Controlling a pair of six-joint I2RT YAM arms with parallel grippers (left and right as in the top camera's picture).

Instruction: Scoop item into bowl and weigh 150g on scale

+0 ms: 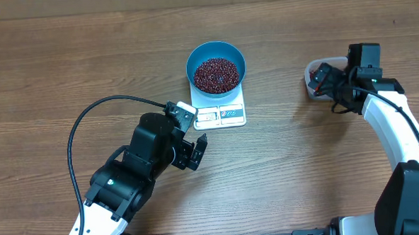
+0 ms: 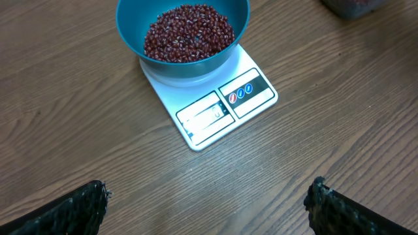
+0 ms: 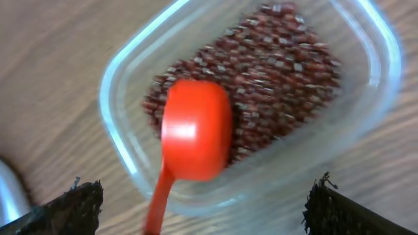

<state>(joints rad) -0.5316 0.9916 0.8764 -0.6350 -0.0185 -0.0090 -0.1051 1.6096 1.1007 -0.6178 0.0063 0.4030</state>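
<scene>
The blue bowl (image 1: 191, 64) stands on the white scale (image 1: 228, 116) with a heap of dark red beans (image 1: 217, 74) in it. In the left wrist view the bowl (image 2: 189, 69), beans (image 2: 188, 32) and scale (image 2: 225, 108) lie ahead of my left gripper (image 2: 208, 199), which is open over bare wood. My left gripper (image 1: 194, 152) sits just front-left of the scale. My right gripper (image 3: 204, 205) is open above a clear tub (image 3: 121, 78) of beans (image 3: 281, 59). The red scoop (image 3: 196, 127) rests in the tub, its handle pointing back between the open fingers, untouched.
The tub (image 1: 311, 78) sits at the right of the wooden table, mostly hidden under my right gripper (image 1: 326, 81). A black cable (image 1: 89, 117) loops from the left arm across the table's left side.
</scene>
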